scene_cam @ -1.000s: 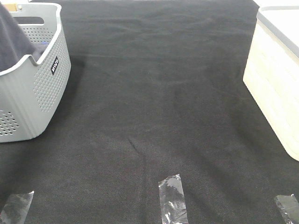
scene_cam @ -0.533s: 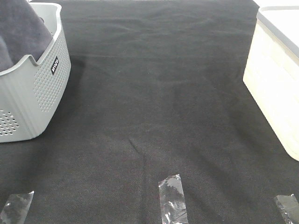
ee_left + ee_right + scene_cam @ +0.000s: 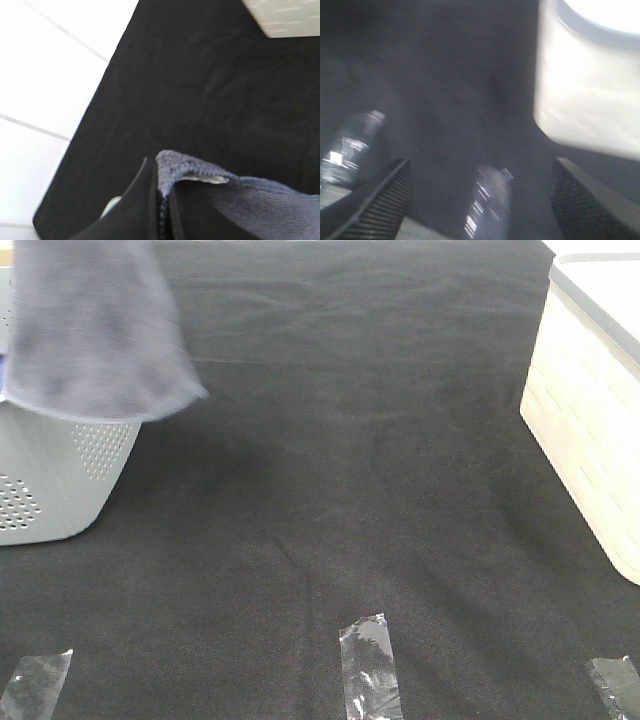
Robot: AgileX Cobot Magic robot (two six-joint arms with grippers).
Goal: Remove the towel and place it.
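Black cloth (image 3: 360, 490) covers the whole work surface. In the exterior high view, taking the near edge as 6 o'clock, three tape strips (image 3: 370, 665) lie along that edge at 7, 6 and 5 o'clock. The middle of the cloth is bare.

At 9 o'clock stands a grey perforated basket (image 3: 50, 470). At 3 o'clock stands a cream bin (image 3: 590, 420), well apart from the basket.

The towel (image 3: 95, 330) hangs at 10 to 11 o'clock, above the basket's far side. Its lower hem drapes over the basket rim and swings toward the centre; the fabric is motion-blurred.

Left gripper (image 3: 160, 195): clamped on a corner of the towel, with the pale hem showing just beside the dark finger. It is above the exterior high view's field. White floor tiles (image 3: 50, 75) show beyond the cloth edge.

Right gripper (image 3: 480, 200): jaws spread wide, nothing between them, hovering over the cloth near the tape strips with the bin ahead.

Step in hand, as judged: extraction of the towel from the basket, with the lift under way and placement not yet done.

Next move, as judged:
1. Raise until the trailing hem clears the rim, to avoid dragging or tipping the basket.
2. Carry toward 12 to 6 o'clock, over bare cloth.
3. Lower, then release. The free end may fold under; the right gripper is available to take a second corner.
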